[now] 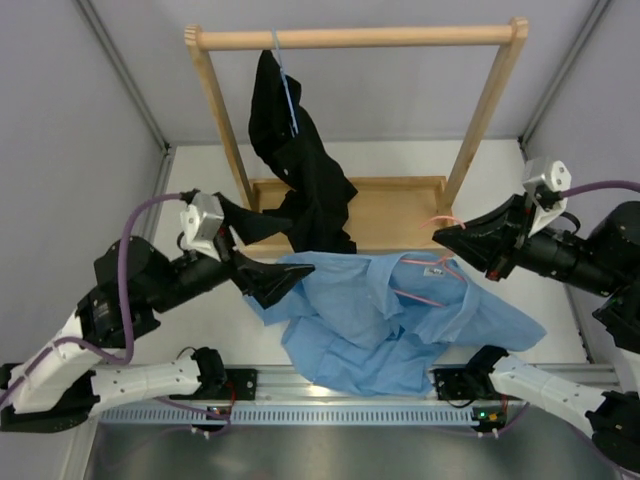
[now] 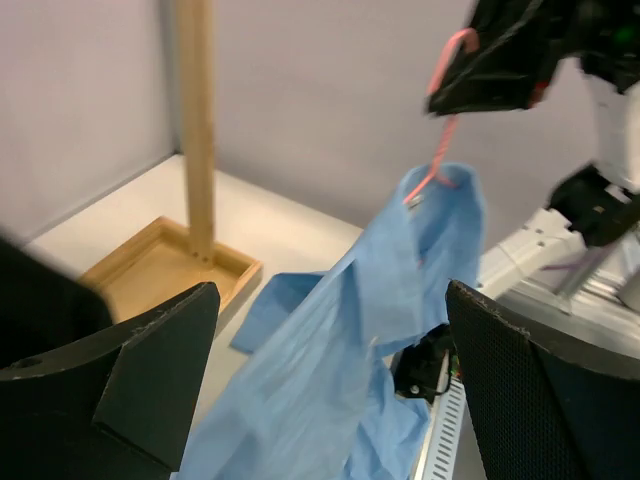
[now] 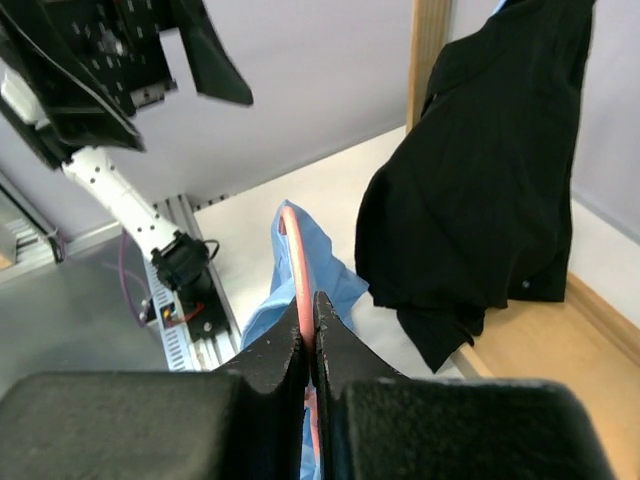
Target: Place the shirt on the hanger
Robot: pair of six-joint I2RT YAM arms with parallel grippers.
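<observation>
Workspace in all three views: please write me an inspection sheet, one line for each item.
Surface: white table, partly under cloth.
Job's things: light blue button-up shirt with its collar on the thin pink wire hanger, lower part on the table.
Clutter: black shirt on a thin light-blue hanger, hung from a wooden rack.
Grippers: right gripper shut on the pink hanger's hook; left gripper open beside the blue shirt, gripping nothing.
Cables: purple cable on each arm.
Surroundings: grey walls, metal rail.
</observation>
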